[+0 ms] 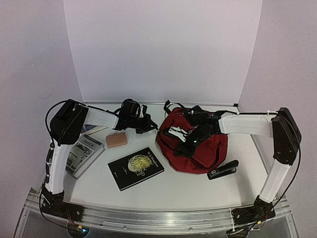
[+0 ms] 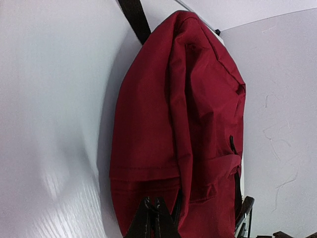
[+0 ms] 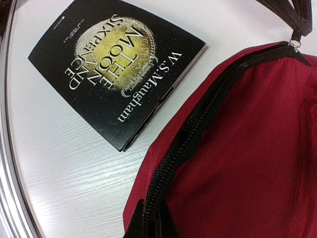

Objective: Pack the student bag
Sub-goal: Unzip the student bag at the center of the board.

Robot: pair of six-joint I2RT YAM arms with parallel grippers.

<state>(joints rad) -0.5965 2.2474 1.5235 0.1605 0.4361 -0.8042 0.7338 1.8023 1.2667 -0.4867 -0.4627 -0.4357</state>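
Note:
The student bag (image 1: 200, 148) is a dark red backpack lying at the table's right centre, its black straps trailing toward the back left. My right gripper (image 1: 184, 145) rests on top of it. In the right wrist view the fingertips (image 3: 154, 215) are shut on the black zipper band (image 3: 198, 119) along the bag's (image 3: 247, 148) edge. My left gripper (image 1: 145, 123) is at the red fabric of the bag's left edge. Seen from the left wrist, its dark tips (image 2: 152, 206) are pressed together in front of the red fabric (image 2: 173, 109), and nothing shows between them.
A black paperback (image 1: 135, 167) (image 3: 116, 69) lies in front of the bag, to its left. A tan block (image 1: 117, 140) and a grey booklet (image 1: 84, 151) sit further left. A black stapler (image 1: 223, 170) lies at the bag's near right. White walls enclose the table.

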